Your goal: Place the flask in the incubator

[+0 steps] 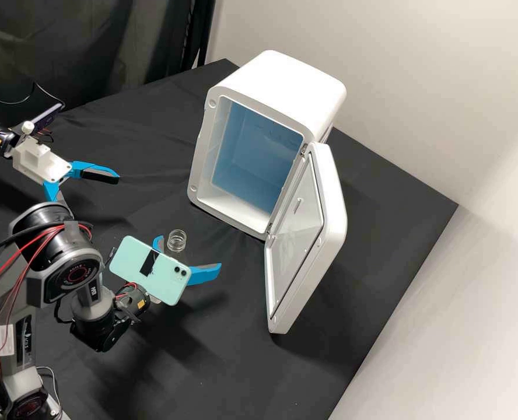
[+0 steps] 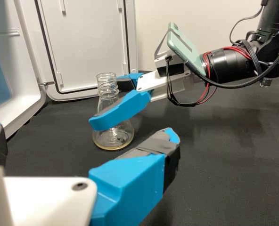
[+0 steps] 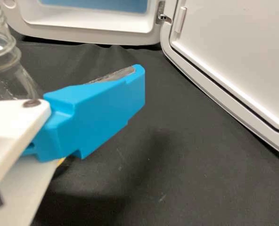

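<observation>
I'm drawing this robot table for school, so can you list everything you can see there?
incubator: 1, white with a blue inside, at the back of the bench, door swung open.
flask: 1, clear glass, upright on the bench in front of the incubator.
bench: 1, black.
phone: 1, mint green, mounted on a robot wrist beside the flask.
right arm: 1, dark grey with red and black cables, near the flask.
left gripper: 1, white with blue jaws, open, away from the flask, holding nothing.
right gripper: 1, white with blue jaws, open, one on each side of the flask.
</observation>
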You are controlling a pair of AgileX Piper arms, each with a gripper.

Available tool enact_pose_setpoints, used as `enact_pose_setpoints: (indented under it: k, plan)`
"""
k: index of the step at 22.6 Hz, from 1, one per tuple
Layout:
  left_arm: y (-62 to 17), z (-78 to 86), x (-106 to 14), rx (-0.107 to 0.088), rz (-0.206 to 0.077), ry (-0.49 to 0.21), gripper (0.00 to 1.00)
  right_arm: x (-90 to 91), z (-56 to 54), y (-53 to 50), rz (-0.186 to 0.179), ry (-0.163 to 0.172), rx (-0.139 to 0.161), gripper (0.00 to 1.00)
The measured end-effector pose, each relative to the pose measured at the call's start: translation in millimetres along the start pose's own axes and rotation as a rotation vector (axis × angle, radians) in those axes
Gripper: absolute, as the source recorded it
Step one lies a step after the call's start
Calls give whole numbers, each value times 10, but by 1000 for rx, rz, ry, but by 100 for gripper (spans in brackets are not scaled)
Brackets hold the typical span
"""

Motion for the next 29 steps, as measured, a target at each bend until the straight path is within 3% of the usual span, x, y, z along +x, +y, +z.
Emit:
enact_pose_setpoints:
  k: [4, 20, 29]
  plan:
    - [0, 0, 0, 0, 0, 0, 100, 10, -24, -17, -8, 11, -3, 100]
    - [-1, 4, 1, 0, 0, -1, 100, 22, 6, -56, -26, -1, 4, 100]
    - [-1, 4, 1, 0, 0, -1, 100, 24, -10, -86, -53, 23, 0, 100]
